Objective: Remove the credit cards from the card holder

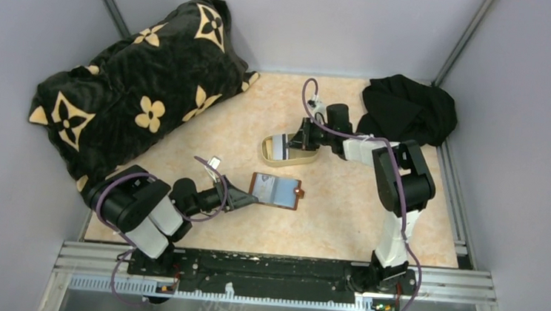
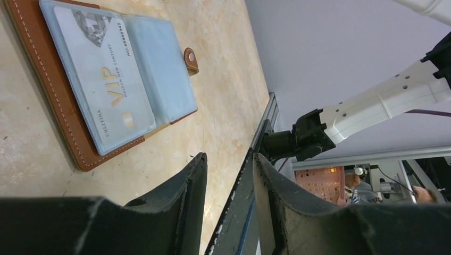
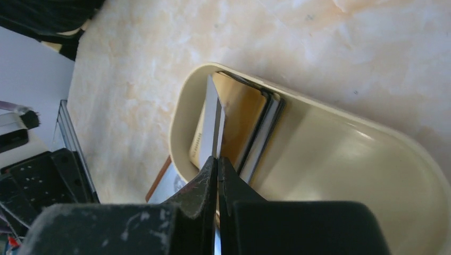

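The card holder [image 1: 276,190] lies open on the table, brown outside and pale blue-grey inside. A white VIP credit card [image 2: 106,87] sits in its left sleeve, framed by the holder's brown edge [image 2: 56,101]. My left gripper [image 1: 243,195] is just left of the holder, low over the table. It [image 2: 230,159] is open with nothing between its fingers. My right gripper [image 1: 298,137] hangs over the tan oval tray [image 1: 287,156]. It [image 3: 217,159] is shut on a thin white card [image 3: 215,117] held edge-on. An orange-tan card [image 3: 242,114] and darker cards [image 3: 267,127] lean inside the tray [image 3: 330,159].
A black cushion with tan flowers [image 1: 136,92] fills the back left. A black cloth [image 1: 408,108] lies at the back right. Grey walls close in three sides, and the arms' mounting rail [image 1: 278,271] runs along the near edge.
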`<act>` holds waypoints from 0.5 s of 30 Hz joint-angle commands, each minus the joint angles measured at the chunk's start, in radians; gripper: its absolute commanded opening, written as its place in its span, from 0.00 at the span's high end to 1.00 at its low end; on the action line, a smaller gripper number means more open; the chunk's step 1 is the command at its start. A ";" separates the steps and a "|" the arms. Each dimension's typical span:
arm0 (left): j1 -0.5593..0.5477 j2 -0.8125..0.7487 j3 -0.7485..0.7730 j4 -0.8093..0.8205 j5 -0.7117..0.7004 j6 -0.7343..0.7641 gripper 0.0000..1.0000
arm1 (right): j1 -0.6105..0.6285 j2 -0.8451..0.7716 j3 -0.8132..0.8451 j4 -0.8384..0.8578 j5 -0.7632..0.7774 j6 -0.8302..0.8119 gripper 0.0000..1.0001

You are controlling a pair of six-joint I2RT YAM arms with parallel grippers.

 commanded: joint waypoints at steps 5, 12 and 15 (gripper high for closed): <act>0.007 -0.004 -0.042 0.233 0.007 0.036 0.57 | -0.002 0.038 0.059 0.002 -0.062 -0.043 1.00; 0.007 0.025 -0.036 0.262 0.014 0.031 0.57 | -0.002 0.069 0.071 -0.018 -0.082 -0.043 1.00; 0.007 0.045 -0.032 0.279 0.018 0.024 0.57 | -0.002 0.087 0.074 -0.025 -0.089 -0.044 1.00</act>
